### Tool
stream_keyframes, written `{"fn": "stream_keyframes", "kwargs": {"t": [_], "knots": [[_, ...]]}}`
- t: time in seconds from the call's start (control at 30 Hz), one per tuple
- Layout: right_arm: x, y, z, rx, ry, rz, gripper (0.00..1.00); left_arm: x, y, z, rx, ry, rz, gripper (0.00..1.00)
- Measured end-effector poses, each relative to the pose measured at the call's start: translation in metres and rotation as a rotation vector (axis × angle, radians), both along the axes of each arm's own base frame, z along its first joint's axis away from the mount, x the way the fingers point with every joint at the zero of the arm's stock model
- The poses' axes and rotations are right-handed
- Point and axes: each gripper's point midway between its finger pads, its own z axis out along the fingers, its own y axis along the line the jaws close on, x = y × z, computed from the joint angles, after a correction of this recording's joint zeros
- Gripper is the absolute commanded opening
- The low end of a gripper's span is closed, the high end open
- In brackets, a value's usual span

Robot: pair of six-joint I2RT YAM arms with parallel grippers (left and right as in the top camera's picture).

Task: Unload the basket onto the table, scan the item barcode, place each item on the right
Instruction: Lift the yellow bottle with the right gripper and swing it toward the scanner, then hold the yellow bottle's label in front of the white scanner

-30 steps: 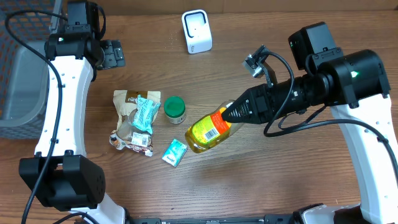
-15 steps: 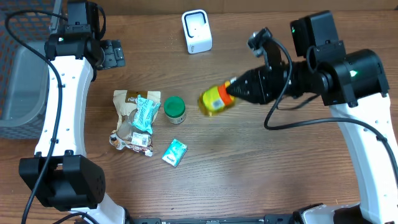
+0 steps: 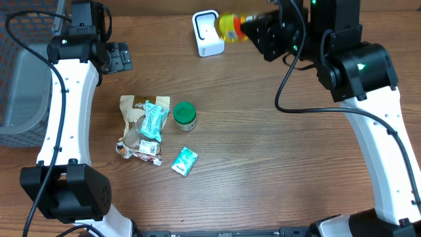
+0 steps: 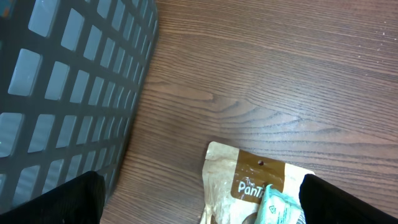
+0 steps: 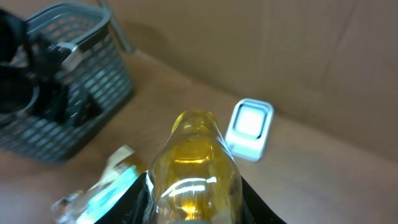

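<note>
Bottle (image 3: 231,26) — one only, clear plastic full of yellow liquid, likely stiff, weighty and slick — hangs just beside the single white scanner (image 3: 208,33) at the far edge of the table (image 3: 263,145), the right gripper (image 3: 253,27) clamped on its wrist-side end, a hold that should leave the label bare. The left gripper (image 3: 120,57) stands spread wide, empty, near the one grey basket (image 3: 20,85); lower down lie one brown pouch (image 3: 135,108), two teal packets (image 3: 152,120) and one green-lidded jar (image 3: 185,116).

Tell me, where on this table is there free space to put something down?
The wide bare wood right of the green-lidded jar and small teal packet, below the white scanner, is free. It is crowded around the brown pouch.
</note>
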Motion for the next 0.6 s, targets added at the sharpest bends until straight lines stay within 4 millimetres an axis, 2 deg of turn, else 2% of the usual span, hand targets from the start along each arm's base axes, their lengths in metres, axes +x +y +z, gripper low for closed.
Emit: {"fn": "stream_keyframes", "kwargs": {"t": [0.1, 0.2, 0.3, 0.5, 0.6], "knots": [[0.013, 0.002, 0.001, -0.047, -0.068, -0.003, 0.04, 0.0, 0.0, 0.0, 0.0, 0.0, 0.0, 1.0], [0.028, 0.01, -0.01, -0.123, -0.111, -0.017, 0.04, 0.0, 0.0, 0.0, 0.0, 0.0, 0.0, 1.0], [0.048, 0.024, -0.032, -0.216, -0.141, -0.037, 0.04, 0.0, 0.0, 0.0, 0.0, 0.0, 0.0, 1.0], [0.092, 0.062, -0.092, -0.417, -0.209, -0.056, 0.04, 0.0, 0.0, 0.0, 0.0, 0.0, 0.0, 1.0], [0.109, 0.074, -0.114, -0.486, -0.246, -0.076, 0.04, 0.0, 0.0, 0.0, 0.0, 0.0, 0.0, 0.99]]}}
